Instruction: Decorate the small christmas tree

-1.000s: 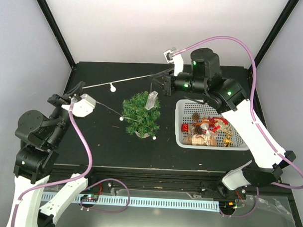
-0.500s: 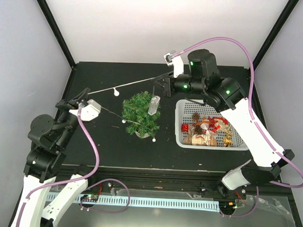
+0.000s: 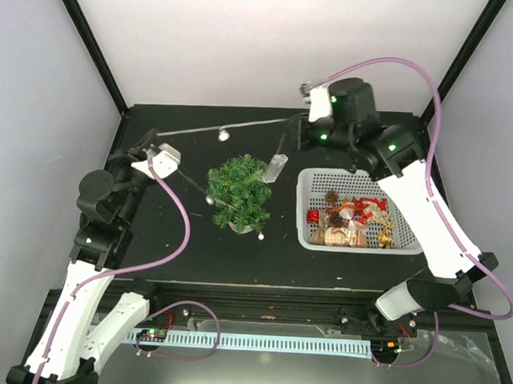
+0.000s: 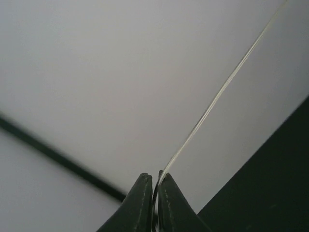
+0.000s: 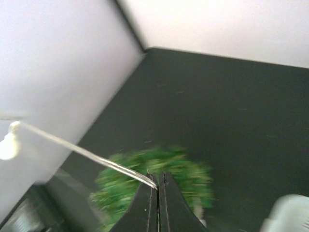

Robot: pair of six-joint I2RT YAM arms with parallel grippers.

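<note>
Left gripper (image 4: 155,178) starts to open and right gripper (image 5: 158,176) clamps a seemingly taut wire (image 4: 212,103) above black table (image 3: 170,239).

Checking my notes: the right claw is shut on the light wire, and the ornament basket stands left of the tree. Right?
One slip: the top view shows the basket right of the tree, not left. The rest holds: the right claw is shut on the light wire.
</note>
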